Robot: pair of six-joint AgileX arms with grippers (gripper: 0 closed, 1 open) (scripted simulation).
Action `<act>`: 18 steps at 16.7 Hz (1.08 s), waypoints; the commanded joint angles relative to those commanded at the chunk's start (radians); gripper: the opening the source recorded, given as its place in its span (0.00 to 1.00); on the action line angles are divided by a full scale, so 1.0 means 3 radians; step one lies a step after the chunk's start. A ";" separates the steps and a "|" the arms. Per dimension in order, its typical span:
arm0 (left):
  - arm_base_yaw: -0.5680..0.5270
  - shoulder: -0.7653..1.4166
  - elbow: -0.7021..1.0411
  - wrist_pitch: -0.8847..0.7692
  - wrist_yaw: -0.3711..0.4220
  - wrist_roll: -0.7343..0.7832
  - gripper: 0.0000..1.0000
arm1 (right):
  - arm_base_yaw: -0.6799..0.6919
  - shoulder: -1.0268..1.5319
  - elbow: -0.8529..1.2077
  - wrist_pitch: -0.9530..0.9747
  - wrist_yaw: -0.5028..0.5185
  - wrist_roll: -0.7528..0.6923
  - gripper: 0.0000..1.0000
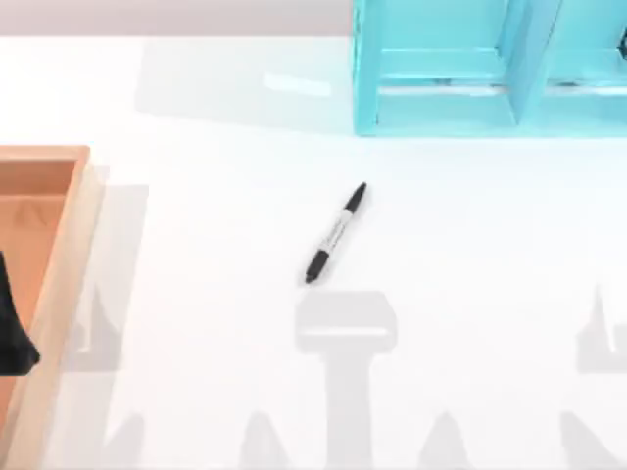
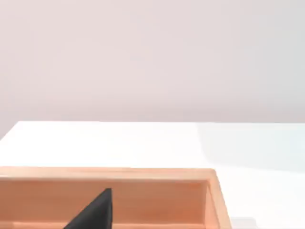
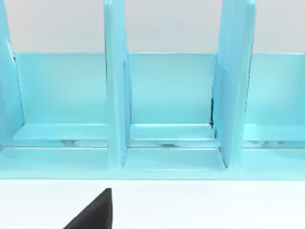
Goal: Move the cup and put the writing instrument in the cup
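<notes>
Grey shadows of the arms fall across the near edge of the white table [image 1: 196, 294]. Beyond them, mid-table, the marker pen [image 1: 336, 233] lies flat and diagonal, well apart from both grippers. Left gripper [image 1: 12, 338], over the wooden tray [image 1: 69, 235], finger spread impossible to tell. Farthest back stands a turquoise shelf rack [image 1: 441, 98].

Top cam looks straight down on the table [image 1: 216, 323] from fairly high. Left wrist cam sits low at the table's left edge, facing across the wooden tray [image 2: 143, 174] — shared with top. Right wrist cam sits low, close, facing the blue rack [image 3: 171, 157] at the far edge — also shared.
</notes>
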 joint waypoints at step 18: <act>0.0362 0.3239 0.2723 -0.2359 -0.0005 0.0428 1.00 | 0.0000 0.0000 0.0000 0.0000 0.0000 0.0000 1.00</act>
